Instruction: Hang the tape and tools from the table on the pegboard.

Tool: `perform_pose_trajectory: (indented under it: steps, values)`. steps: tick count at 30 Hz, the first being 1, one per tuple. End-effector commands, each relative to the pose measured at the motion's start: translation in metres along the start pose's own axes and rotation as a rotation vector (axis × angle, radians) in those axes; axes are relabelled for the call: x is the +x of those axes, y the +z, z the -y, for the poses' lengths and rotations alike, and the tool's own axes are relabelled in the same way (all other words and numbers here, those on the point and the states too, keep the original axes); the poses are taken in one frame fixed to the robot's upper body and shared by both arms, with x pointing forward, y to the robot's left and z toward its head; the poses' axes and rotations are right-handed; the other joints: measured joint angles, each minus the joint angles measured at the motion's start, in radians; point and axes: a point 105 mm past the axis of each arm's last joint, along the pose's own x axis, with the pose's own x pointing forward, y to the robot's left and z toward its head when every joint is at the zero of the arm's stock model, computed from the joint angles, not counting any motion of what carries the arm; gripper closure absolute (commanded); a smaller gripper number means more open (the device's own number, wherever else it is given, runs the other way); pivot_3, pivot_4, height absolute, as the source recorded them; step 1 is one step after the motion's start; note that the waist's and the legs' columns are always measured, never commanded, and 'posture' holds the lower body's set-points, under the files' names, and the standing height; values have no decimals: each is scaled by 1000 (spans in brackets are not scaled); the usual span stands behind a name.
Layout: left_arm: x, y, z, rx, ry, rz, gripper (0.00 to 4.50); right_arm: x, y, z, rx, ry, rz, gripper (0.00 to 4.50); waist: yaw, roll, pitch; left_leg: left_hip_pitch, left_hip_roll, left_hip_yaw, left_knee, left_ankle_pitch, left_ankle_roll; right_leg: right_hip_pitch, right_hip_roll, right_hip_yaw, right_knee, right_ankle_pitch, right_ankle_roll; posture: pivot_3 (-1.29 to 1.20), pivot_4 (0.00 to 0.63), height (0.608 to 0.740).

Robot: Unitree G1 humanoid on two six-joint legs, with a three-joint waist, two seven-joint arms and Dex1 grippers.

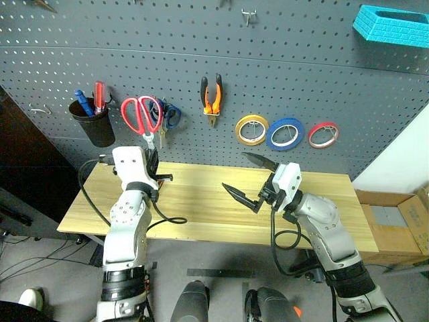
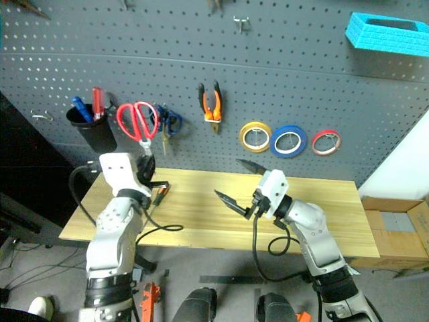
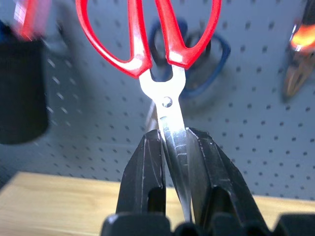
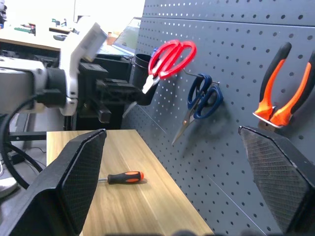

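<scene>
Left tool [image 3: 173, 147] pinches the red-handled scissors [image 1: 141, 115] blades in front of the pegboard [image 1: 301, 80]; right tool [image 1: 247, 180] gapes wide, empty

No legible text or labels.

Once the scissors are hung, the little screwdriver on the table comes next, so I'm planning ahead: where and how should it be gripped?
Probably grip the screwdriver across its orange-and-black handle, coming from above: it lies flat on the table, and its thin metal tip offers little to pinch. The open right gripper is free.
</scene>
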Motion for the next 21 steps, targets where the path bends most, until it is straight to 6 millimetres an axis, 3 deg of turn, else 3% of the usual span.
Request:
perform_pose_trajectory:
  steps: [1, 12, 21]
  values:
    - [8, 14, 6, 21, -44, 33, 4183, -1, 9, 4, -18, -21, 29, 0, 0, 0, 0, 0, 0, 0, 0, 0, 0, 0, 0, 0, 0, 0, 0, 180, 96, 740]
    - [9, 10, 1, 52, -53, 2, 4183, -2, 7, 5, -19, -41, 20, 0, -1, 0, 0, 1, 0, 1, 0, 0, 0, 0, 0, 3, 1, 0, 0, 166, 108, 740]
    - [7, 23, 2, 45, -35, 64, 4183, -3, 6, 6, -22, -48, 15, 0, -1, 0, 0, 1, 0, 1, 0, 0, 0, 0, 0, 3, 1, 0, 0, 165, 108, 740]
